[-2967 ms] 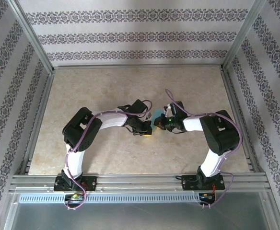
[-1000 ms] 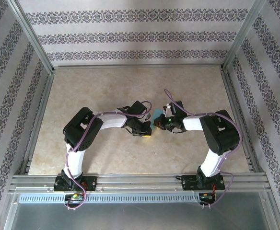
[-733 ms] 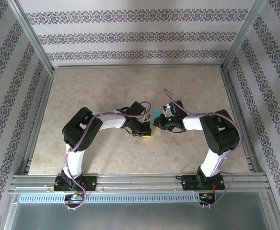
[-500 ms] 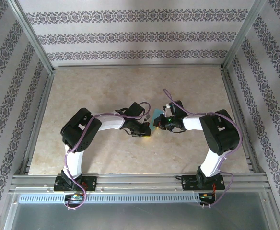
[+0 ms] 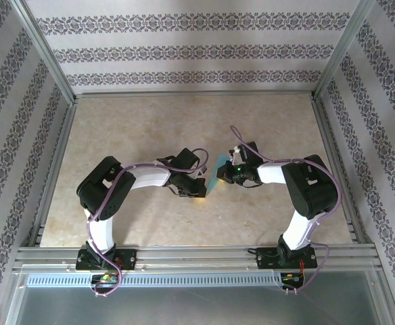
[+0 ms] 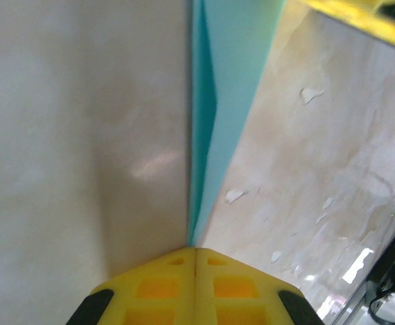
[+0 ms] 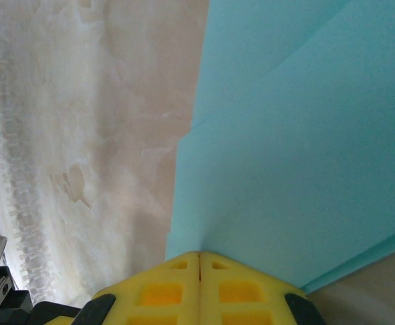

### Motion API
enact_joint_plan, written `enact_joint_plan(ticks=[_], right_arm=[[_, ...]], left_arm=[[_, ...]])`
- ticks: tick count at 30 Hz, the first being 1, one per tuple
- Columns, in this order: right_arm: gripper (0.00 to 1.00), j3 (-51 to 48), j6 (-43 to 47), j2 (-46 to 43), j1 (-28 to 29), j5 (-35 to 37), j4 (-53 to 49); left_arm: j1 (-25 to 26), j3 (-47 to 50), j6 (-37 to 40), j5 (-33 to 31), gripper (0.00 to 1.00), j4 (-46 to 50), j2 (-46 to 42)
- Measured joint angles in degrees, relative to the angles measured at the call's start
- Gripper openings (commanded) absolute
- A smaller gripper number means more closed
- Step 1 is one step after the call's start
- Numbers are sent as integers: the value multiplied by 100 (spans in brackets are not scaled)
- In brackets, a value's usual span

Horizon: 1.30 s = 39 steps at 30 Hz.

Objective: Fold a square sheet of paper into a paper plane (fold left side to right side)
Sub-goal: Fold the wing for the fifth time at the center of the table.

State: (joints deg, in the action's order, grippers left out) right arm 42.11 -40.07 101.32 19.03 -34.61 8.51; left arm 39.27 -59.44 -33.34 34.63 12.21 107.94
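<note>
Your left gripper is pressing closed along the edge of the folded cyan paper, which runs out from the tips of its yellow fingers. Your right gripper is pressing down on the same paper from the other side. The paper spans between them at the middle of the table.

Paper plane lies on the tabletop near its middle, between both grippers. Left gripper presses on its near-left edge, right gripper presses it down from above - the two just beside each other.
</note>
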Motion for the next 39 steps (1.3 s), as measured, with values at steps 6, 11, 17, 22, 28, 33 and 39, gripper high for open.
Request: enact_joint_plan(ticks=[6,11,17,22,28,33,39], right_arm=[[0,11,0,0,0,0,-22],[0,15,0,0,0,2,-35],[0,15,-2,0,2,2,-37],[0,31,-2,0,26,24,-59],[0,46,-2,0,26,31,-87],[0,50,-2,0,26,44,-98],[0,52,-2,0,37,46,-103]], left_arm=[[-109,280,-11,-31,0,162,-409],[-227,138,-33,-11,0,151,-542],[-225,-391,-120,96,0,17,-125],[-225,-662,-162,118,0,-28,295],[-173,-855,-162,85,0,-31,503],[-151,-859,-162,-15,0,-28,507],[-81,-1014,-118,-258,0,109,592]])
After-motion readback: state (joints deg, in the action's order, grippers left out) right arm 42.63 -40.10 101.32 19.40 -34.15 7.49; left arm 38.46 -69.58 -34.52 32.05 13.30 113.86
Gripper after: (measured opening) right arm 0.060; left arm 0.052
